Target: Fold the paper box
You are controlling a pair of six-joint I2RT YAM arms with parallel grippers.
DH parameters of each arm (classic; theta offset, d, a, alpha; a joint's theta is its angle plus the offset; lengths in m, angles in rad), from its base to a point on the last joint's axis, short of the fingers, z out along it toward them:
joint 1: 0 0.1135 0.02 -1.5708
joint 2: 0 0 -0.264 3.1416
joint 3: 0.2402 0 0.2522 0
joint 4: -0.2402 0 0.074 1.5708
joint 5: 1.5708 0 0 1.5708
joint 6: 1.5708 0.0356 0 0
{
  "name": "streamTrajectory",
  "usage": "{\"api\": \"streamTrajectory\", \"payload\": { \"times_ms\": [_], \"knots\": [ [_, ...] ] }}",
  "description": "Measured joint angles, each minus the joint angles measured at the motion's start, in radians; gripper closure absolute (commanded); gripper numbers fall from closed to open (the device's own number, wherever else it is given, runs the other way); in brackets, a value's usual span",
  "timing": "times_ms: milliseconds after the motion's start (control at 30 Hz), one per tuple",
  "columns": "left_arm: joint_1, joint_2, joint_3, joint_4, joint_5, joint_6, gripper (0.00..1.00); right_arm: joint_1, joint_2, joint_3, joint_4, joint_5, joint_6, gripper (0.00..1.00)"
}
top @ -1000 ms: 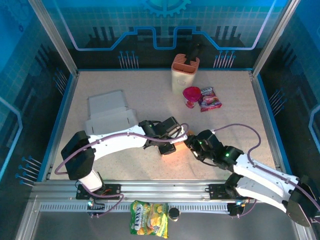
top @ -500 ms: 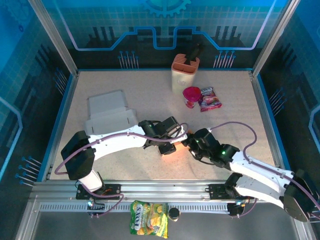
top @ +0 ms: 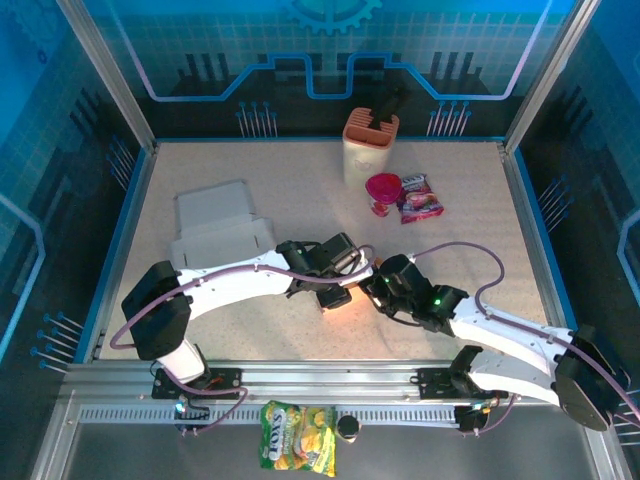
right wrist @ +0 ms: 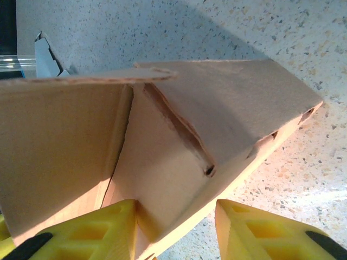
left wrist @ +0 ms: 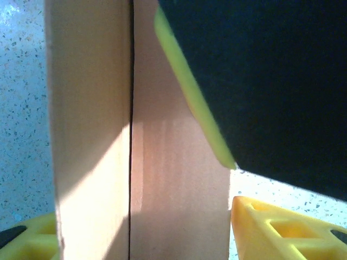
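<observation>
The paper box [top: 336, 298] is a small brown cardboard box at the table's middle, between both grippers. My left gripper [top: 338, 277] comes from the left, above it. In the left wrist view the box's wall [left wrist: 162, 179] fills the space between the yellow fingers [left wrist: 271, 230], and the left gripper [left wrist: 143, 241] is open around it. My right gripper [top: 377, 290] meets the box from the right. In the right wrist view the right gripper [right wrist: 176, 230] is open around a lower corner of the box [right wrist: 179, 162]: the left finger touches cardboard, the right finger [right wrist: 260, 233] stands apart.
White flat cartons [top: 218, 227] lie at the left. At the back stand a beige and orange holder [top: 370, 145], a pink cup [top: 383, 192] and a snack packet [top: 420, 198]. A chips bag [top: 298, 450] lies below the table's front rail.
The right arm has slid left, closer to the box, and its jaws narrowed around the box's corner. The left arm and the box have stayed put.
</observation>
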Motion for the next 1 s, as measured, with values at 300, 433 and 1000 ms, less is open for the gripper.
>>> {"api": "streamTrajectory", "payload": {
  "times_ms": [300, 433, 1000],
  "knots": [
    [-0.010, -0.004, 0.000, 0.036, 0.007, 0.010, 0.60, -0.008, -0.144, 0.013, -0.175, 0.017, -0.161, 0.43],
    [-0.009, -0.021, -0.018, 0.051, 0.003, 0.025, 0.59, -0.129, -0.332, 0.021, -0.252, -0.024, -0.381, 0.46],
    [0.011, -0.040, -0.055, 0.055, 0.038, 0.081, 0.59, -0.442, -0.166, 0.166, -0.312, -0.401, -1.102, 0.53]
  ]
}}
